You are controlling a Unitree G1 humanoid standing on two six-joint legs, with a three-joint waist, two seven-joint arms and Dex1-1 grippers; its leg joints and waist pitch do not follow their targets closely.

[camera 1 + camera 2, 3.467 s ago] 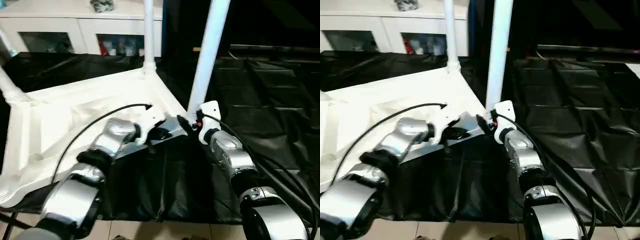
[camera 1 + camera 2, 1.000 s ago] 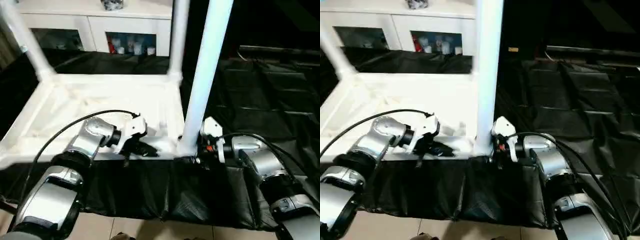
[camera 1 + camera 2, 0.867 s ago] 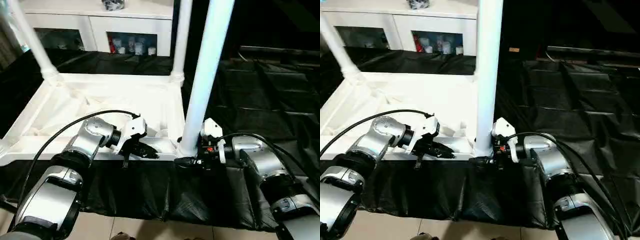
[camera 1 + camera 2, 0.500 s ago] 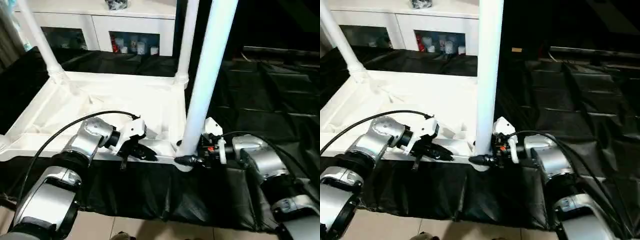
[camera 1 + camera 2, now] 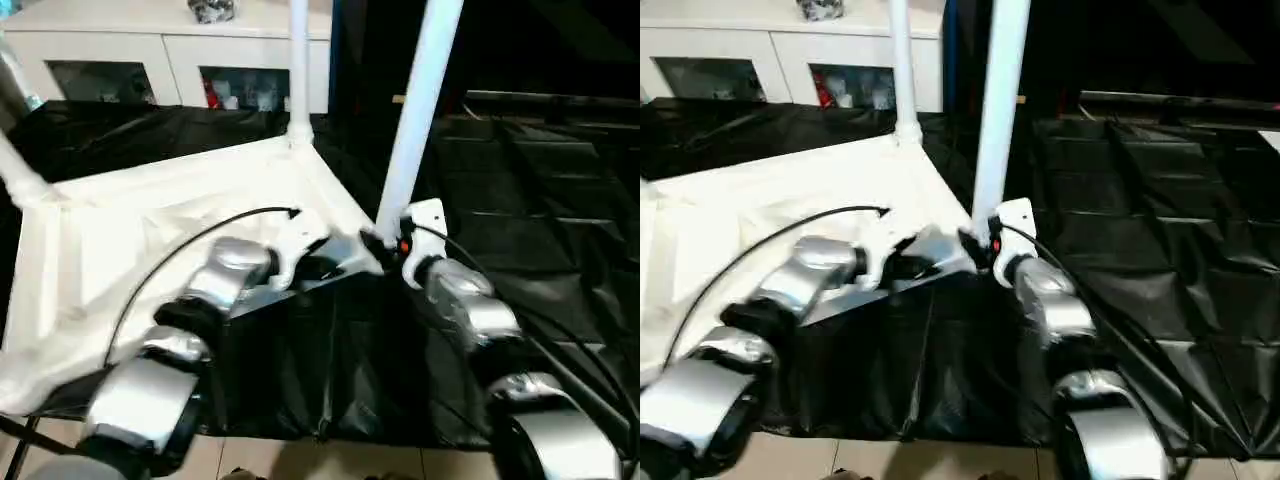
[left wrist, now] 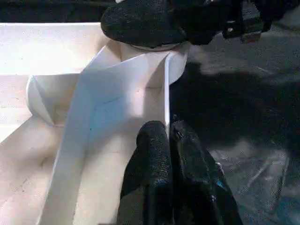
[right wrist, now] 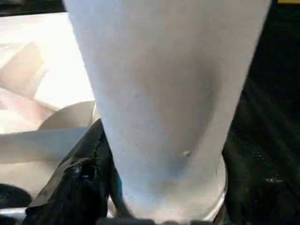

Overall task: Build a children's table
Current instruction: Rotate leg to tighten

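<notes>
Tabletop (image 5: 150, 220): laid underside up on black sheeting (image 5: 540, 200), with legs upright in its corner sockets. Left gripper (image 6: 168, 136): fingers closed on the thin rim wall beside the near corner socket. Right gripper (image 5: 378, 243): fingers clamped around the base of the near leg (image 5: 415, 110) where it is seated in that socket.

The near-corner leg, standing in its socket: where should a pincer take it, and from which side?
Low on the near leg, just above its socket, from the robot's right over the black cloth. The tube is round and upright; the tabletop walls crowd its other side.
</notes>
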